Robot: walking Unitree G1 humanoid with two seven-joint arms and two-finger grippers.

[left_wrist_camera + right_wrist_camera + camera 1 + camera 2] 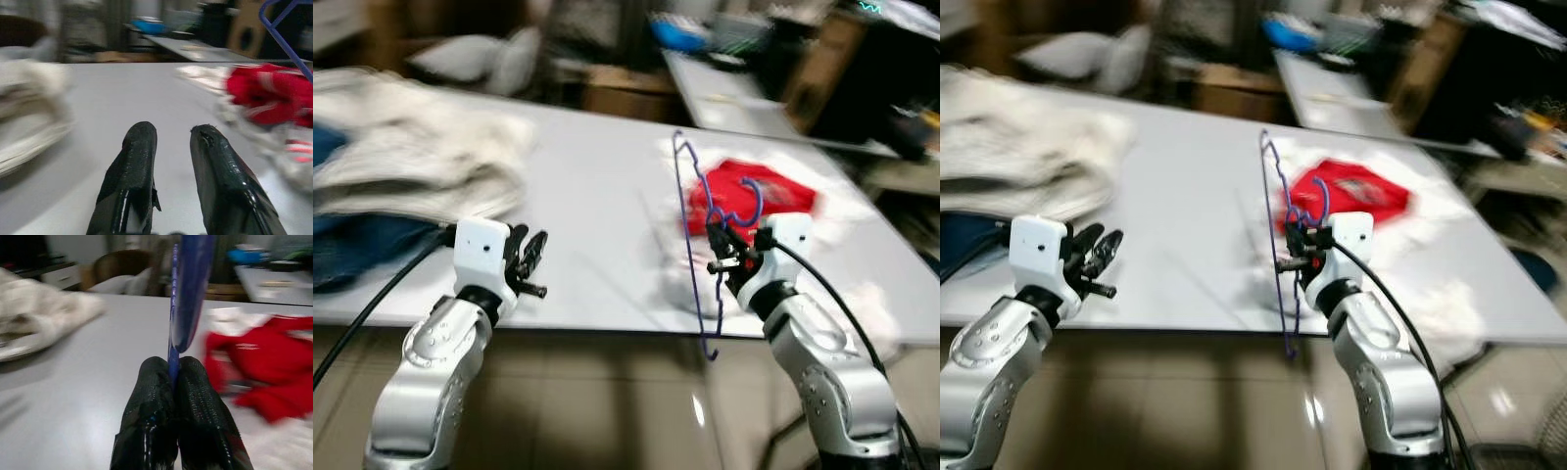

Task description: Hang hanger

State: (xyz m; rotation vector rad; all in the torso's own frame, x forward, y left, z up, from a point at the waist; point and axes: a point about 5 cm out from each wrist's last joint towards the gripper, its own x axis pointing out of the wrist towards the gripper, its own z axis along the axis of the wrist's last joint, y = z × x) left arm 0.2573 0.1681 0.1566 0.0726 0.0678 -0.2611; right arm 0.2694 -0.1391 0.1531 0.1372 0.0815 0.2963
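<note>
Two end effectors are raised at the near edge of the white surface (597, 186), and the task's thing already sits in one of them: the right end effector (722, 257) has its black fingers (195, 396) pressed together on the wire of the blue hanger (690, 215). From that grip the hanger's long axis runs roughly upright, the frame rising above the fingers and hanging about as far below them past the surface's edge, with the hook curling just beside the end effector. Beyond it lies a red garment (749, 196) on pale cloth. The left end effector (530, 257) holds nothing, its fingers (134, 161) slightly parted, well apart from the hanger with a heap of light fabric (421, 157) ahead of it. No rail or rod can be made out in these blurred views, so the right arm, already gripping, likely has to carry the hanger elsewhere before hanging.
</note>
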